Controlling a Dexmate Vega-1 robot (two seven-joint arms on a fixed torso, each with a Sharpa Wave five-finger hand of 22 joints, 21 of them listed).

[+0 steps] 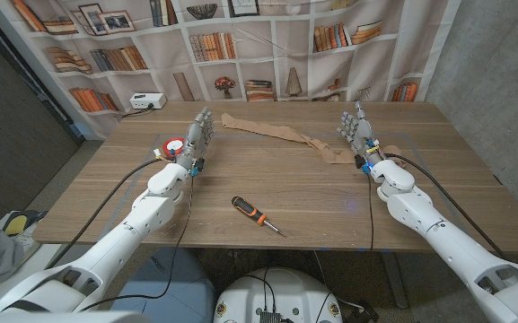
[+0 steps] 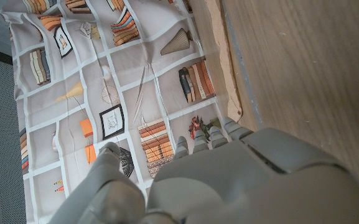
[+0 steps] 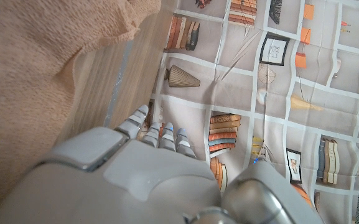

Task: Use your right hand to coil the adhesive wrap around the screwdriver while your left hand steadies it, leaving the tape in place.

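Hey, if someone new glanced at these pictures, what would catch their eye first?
Probably the long tan adhesive wrap lying unrolled across the far side of the wooden table, its end bunched beside the right hand. Next, the orange-and-black screwdriver lying alone near the front edge, midway between the arms. The left hand is held above the table, open, next to a red-and-white tape roll.

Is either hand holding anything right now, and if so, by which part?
Nothing is held. The left hand and right hand stand apart with nothing in them; the screwdriver and the tan wrap lie untouched on the table.
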